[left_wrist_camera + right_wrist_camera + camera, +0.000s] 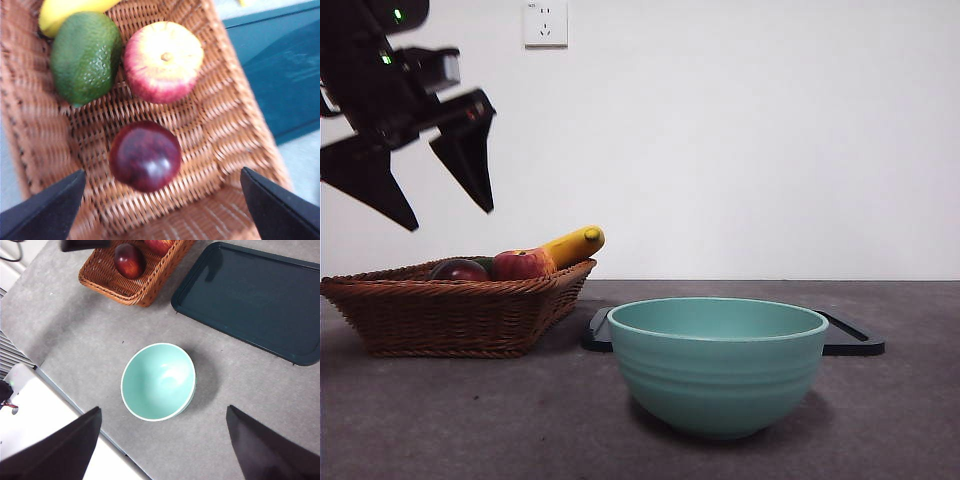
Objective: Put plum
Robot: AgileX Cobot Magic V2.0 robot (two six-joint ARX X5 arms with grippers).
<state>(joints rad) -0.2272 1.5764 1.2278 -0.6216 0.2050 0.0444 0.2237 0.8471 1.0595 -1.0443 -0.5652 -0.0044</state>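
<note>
The dark maroon plum (pixel 145 155) lies in the wicker basket (pixel 225 125), alone in its near part. In the front view only the top of the plum (pixel 459 269) shows over the basket (pixel 450 315) rim. My left gripper (pixel 440 200) hangs open above the basket, jaws spread wide with nothing between them; in its own view the left gripper (pixel 162 207) frames the plum from above. My right gripper (pixel 162 440) is open, high to the right of the teal bowl (pixel 158 381), and holds nothing. The plum (pixel 128 260) also shows from there.
In the basket lie a red-and-yellow apple (pixel 162 60), a green avocado (pixel 85 56) and a yellow banana (pixel 574 244). The teal bowl (pixel 717 362) stands at the front centre. A dark tray (pixel 250 297) lies behind it. A white table edge (pixel 50 430) borders one side.
</note>
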